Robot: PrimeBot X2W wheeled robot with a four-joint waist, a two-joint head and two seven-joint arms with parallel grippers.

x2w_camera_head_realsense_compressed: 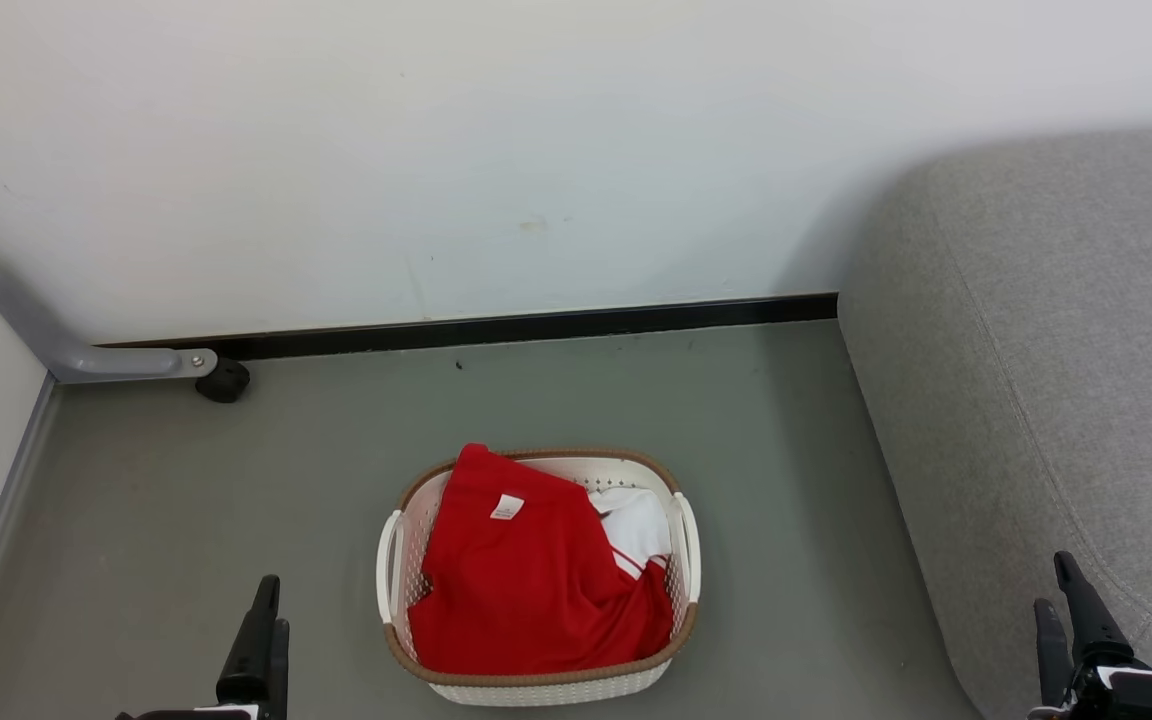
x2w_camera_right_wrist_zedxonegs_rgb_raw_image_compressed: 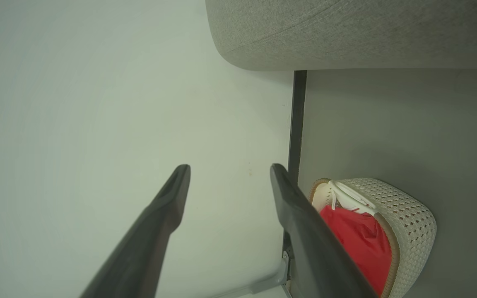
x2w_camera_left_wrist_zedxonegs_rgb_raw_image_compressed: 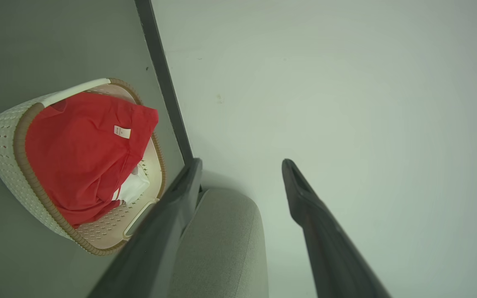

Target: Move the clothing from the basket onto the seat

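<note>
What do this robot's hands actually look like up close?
The left gripper and right gripper look alike: each has two long, slim, matte dark-grey fingers tapering to narrow rounded tips, rising from a black base with a white patch.

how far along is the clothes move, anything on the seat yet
Nothing looks done: the red clothing lies in the basket on the floor, and the seat in view carries none. Nothing is in hand either: the left gripper and right gripper stand open and empty, flanking the basket. All the clothing is left to move.
</note>
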